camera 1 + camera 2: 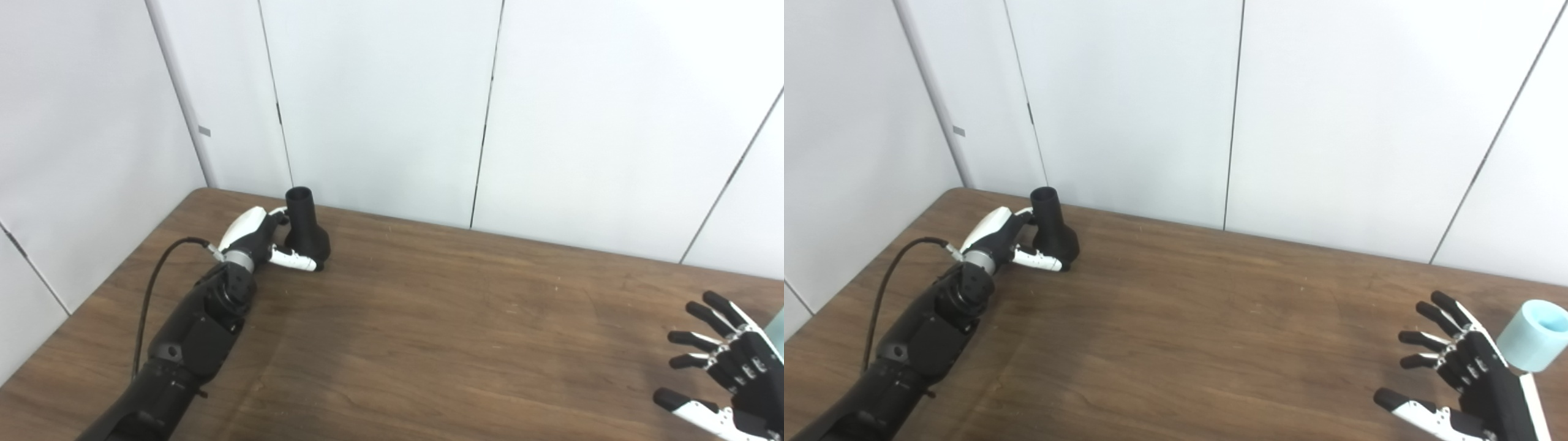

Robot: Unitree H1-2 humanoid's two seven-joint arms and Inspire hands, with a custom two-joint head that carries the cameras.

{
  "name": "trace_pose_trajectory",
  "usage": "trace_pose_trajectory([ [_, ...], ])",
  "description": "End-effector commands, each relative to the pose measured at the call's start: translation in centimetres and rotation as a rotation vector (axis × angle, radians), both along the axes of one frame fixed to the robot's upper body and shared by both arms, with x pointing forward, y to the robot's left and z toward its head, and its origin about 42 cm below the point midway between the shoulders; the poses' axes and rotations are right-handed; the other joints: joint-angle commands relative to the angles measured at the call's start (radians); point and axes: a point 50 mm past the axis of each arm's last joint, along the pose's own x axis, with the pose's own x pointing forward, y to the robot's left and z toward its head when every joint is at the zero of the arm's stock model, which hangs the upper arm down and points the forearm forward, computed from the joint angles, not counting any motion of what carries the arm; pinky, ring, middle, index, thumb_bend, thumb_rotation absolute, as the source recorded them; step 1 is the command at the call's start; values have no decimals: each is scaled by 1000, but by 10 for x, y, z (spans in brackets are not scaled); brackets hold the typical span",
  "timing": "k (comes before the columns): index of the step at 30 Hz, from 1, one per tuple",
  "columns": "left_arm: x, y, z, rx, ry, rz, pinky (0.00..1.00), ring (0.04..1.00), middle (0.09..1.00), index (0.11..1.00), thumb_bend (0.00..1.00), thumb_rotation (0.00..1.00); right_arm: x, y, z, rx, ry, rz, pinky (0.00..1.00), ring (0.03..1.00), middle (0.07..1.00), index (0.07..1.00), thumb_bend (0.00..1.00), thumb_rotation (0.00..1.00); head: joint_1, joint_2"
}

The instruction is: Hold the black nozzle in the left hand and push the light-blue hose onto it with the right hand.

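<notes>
The black nozzle (305, 229) stands upright on the table at the far left, narrow end up, close to the wall. My left hand (260, 239) wraps it from the left: the white thumb lies across the front of its wide base and the fingers go behind its neck, partly hidden. The light-blue hose (1532, 334), a short open tube, sits at the right edge of the table and shows clearly only in the right eye view. Just left of it, my right hand (1464, 373) hovers open with fingers spread, holding nothing and not touching the hose.
Brown wooden table (441, 318) with white wall panels (380, 104) right behind it. A black cable (150, 288) loops from my left wrist back toward my forearm.
</notes>
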Motion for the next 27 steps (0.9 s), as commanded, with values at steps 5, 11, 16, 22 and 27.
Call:
trace_pose_trajectory([
  [5,16,-4,30,29,-113,-25,1000,941,841,818,979,241,-1,-2,18,-2,-75,-10,509,660,818,847,786,103,-2,7],
  [11,18,-5,29,21,-111,-30,1000,937,840,814,973,233,-1,-2,17,-1,-75,-11,511,662,819,850,783,102,-3,11],
  [16,18,-5,26,18,-103,-33,1000,929,832,812,967,224,-1,-3,17,-6,-75,-17,512,665,822,852,774,91,1,18],
  [22,18,-7,25,15,-98,-34,1000,910,830,806,967,226,-2,-2,17,-8,-74,-17,512,663,822,852,773,90,-4,22],
  [27,17,-9,23,16,-97,-36,1000,864,791,800,957,221,-3,-2,18,-9,-74,-19,506,656,817,847,779,97,-6,26],
])
